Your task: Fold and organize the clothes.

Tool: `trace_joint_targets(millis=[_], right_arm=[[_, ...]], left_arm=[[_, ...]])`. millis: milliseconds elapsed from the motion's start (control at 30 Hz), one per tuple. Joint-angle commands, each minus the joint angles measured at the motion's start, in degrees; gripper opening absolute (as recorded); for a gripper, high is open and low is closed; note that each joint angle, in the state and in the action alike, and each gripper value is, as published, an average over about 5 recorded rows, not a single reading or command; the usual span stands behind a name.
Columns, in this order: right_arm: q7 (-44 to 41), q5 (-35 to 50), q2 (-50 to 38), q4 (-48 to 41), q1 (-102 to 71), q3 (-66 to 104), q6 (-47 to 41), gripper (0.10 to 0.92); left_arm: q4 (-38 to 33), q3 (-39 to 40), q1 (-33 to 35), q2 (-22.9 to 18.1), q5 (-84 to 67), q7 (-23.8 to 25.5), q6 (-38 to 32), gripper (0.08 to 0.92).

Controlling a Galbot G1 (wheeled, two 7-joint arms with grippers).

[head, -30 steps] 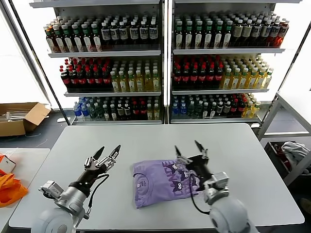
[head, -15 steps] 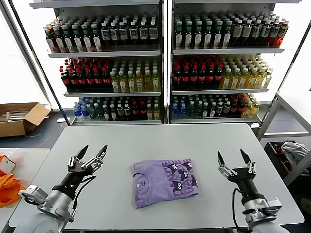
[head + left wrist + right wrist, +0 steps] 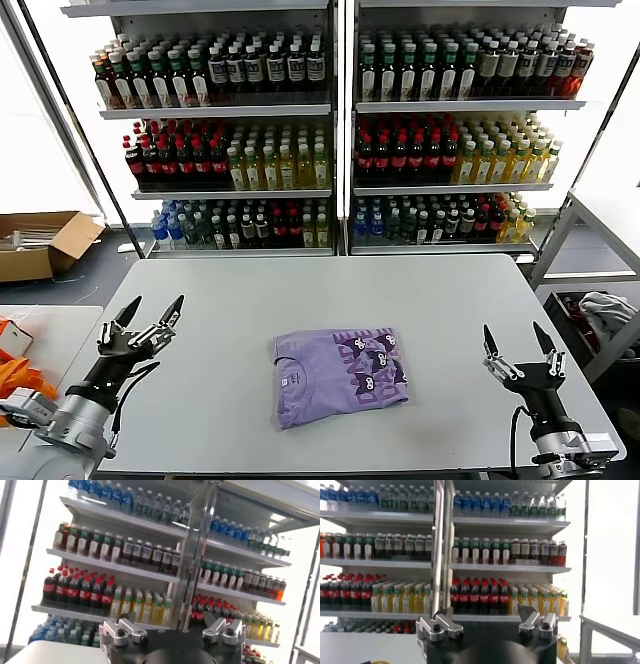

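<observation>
The T-shirt (image 3: 340,374) lies mid-counter (image 3: 300,290), between the left gripper (image 3: 148,320) and right gripper (image 3: 518,348), both well apart from it; shelves (image 3: 340,105) stand behind.

no readable text, bottle labels illegible

A grey bench (image 3: 300,290) stands before two shelving units (image 3: 340,130) stocked with rows of bottles (image 3: 420,140). An open cardboard box (image 3: 40,243) lies on the floor at the left, and orange fabric (image 3: 12,372) lies on a side table.

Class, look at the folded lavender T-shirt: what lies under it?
The folded lavender T-shirt lies flat on the grey table, printed side up. Only tabletop shows around it; whatever is directly beneath it is covered.
</observation>
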Motion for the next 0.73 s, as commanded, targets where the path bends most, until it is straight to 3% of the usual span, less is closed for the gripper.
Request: trace_joint_targets(millis=[33,433,733], right_arm=[[-1.3,0.8,-0.2,-1.5,-1.3,3.2,0.9,0.823],[-2.5,0.7,-0.7,-2.2,-0.9,3.5,0.5,0.823],[-2.8,0.8,-0.4,-2.4,-0.5,3.3,0.4,0.823]], left_arm=[[3.0,-7.1,0.5,-0.9,0.4,5.5,0.4,0.823],[5.3,-9.1,1.4,1.0,-0.3,7.0,0.3,0.822],[5.3,-9.4,1.1,0.0,-0.2,7.4,0.4,0.823]])
